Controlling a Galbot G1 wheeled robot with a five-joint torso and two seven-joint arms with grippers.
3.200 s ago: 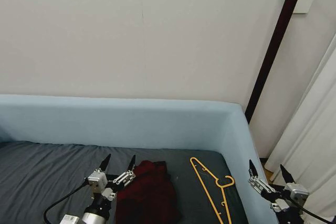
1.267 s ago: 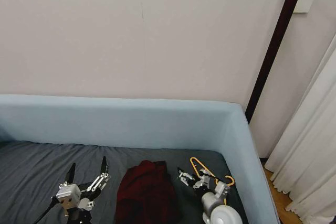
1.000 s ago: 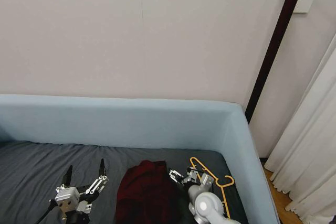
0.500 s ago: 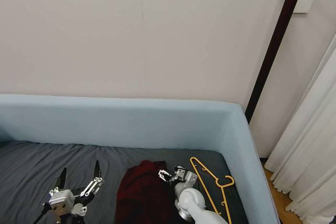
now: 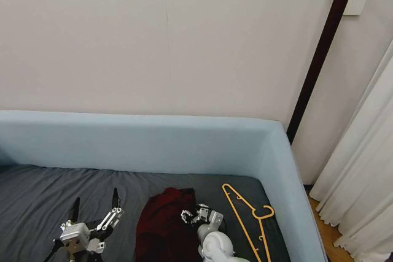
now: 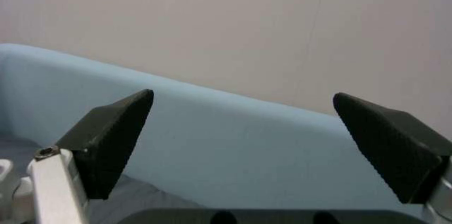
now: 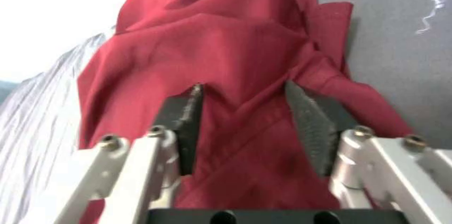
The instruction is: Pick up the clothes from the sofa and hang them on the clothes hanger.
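Note:
A crumpled dark red garment (image 5: 164, 228) lies on the grey sofa seat (image 5: 43, 194), and its folds show close up as the red garment (image 7: 233, 54) in the right wrist view. My right gripper (image 5: 191, 216) reaches over the garment's right edge, closing, with both fingers (image 7: 185, 121) straddling a fold of the cloth. A yellow clothes hanger (image 5: 245, 216) lies flat on the seat just right of the garment. My left gripper (image 5: 95, 204) is raised over the seat left of the garment, open and holding nothing, its fingertips (image 6: 116, 134) facing the backrest.
The light blue sofa backrest (image 5: 141, 145) and right armrest (image 5: 288, 200) bound the seat. A dark vertical pole (image 5: 316, 59) stands behind the armrest, with white curtains (image 5: 368, 176) at the right. The seat (image 5: 37, 182) left of the garment is bare.
My right arm came from beyond the armrest, crossed the hanger leftward and now sits on the garment's right edge. My left gripper drew back left, away from the garment.

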